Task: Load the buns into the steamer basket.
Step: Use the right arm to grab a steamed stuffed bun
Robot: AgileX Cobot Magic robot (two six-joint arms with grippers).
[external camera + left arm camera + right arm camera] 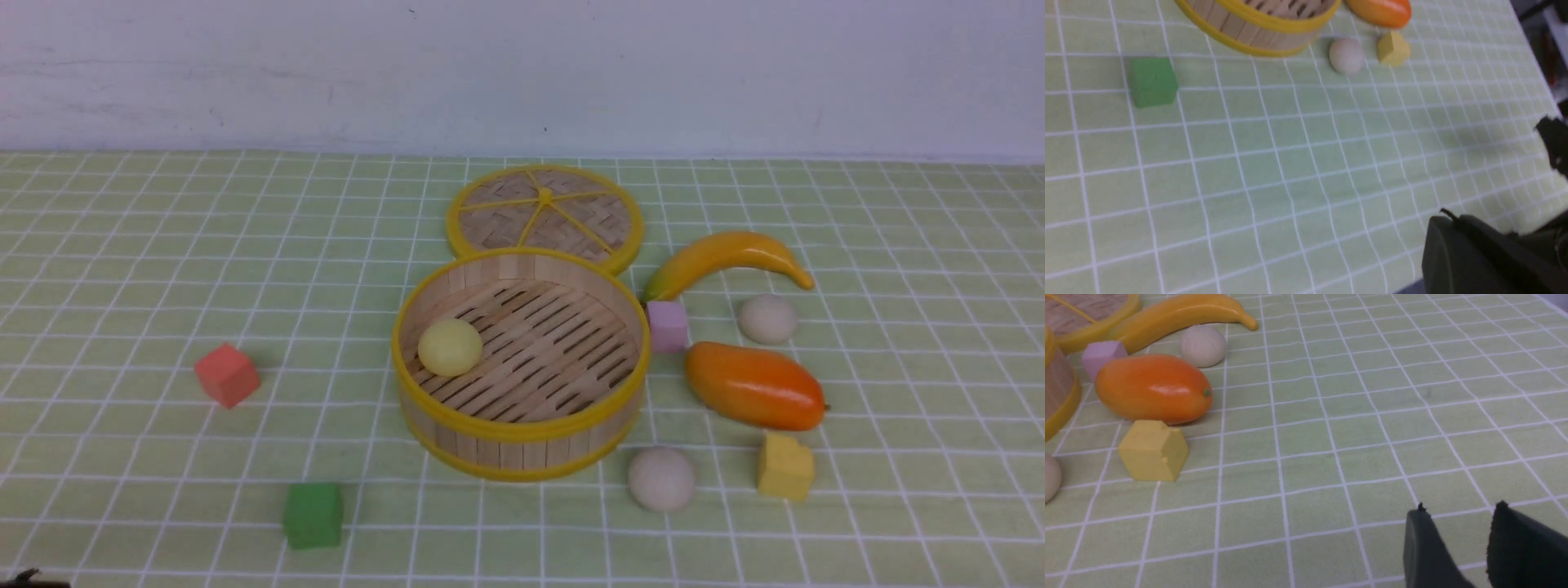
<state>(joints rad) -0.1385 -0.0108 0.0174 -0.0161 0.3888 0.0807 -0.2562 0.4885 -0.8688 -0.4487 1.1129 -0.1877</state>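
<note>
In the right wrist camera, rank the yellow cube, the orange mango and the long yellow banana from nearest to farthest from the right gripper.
Measured from the right gripper, in the right wrist view:
1. the small yellow cube: nearest, foremost of the three.
2. the smooth orange mango: next, just beyond the cube.
3. the long curved yellow banana: farthest, past the mango.

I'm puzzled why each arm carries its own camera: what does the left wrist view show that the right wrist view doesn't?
Only the left wrist view: the green toy cube. Only the right wrist view: the yellow curved banana, the lilac cube, the flat woven lid, and an off-white round bun beside the banana. Both: the orange mango, the yellow cube, the round bamboo steamer basket, and the other off-white bun near it.
</note>
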